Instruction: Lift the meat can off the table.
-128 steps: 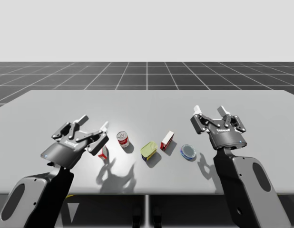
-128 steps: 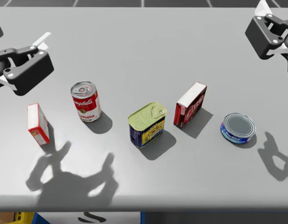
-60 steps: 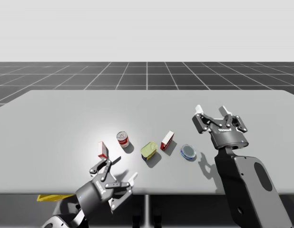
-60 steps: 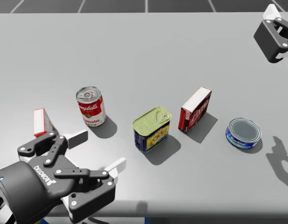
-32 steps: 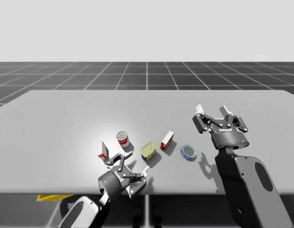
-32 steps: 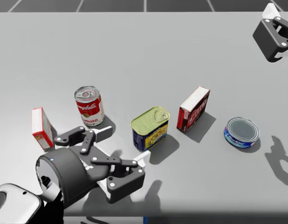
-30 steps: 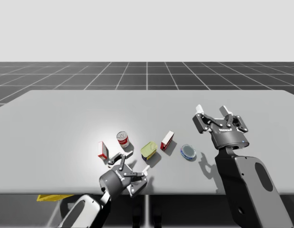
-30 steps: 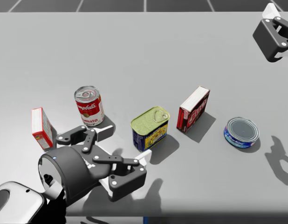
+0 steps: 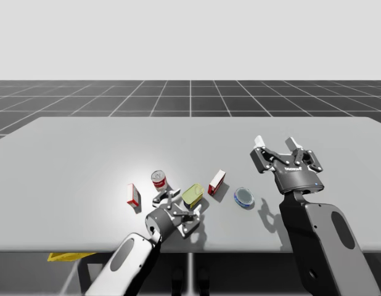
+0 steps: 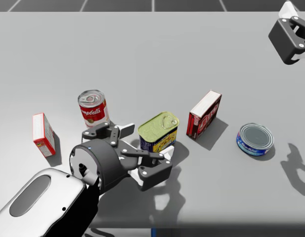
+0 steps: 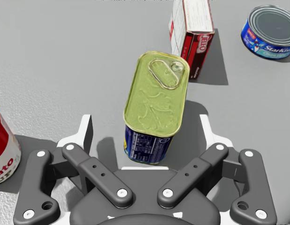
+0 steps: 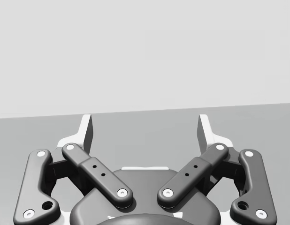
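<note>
- Grey tabletop (image 9: 86,154): my left arm reaches in low over its near edge, my right arm stands raised, well apart.
- Between the red round can (image 10: 93,111) and the red box (image 10: 204,116), with gaps either side, stands the meat can (image 11: 156,103).
- My left end effector (image 11: 145,132) is spread, fingers flanking the meat can without touching; my right end effector (image 9: 275,144) is spread, holding nothing.

A flat blue can (image 10: 254,137) lies right of the upright dark red box (image 10: 204,115); a red round can (image 10: 93,109) and small red-white box (image 10: 43,133) stand left of it.
</note>
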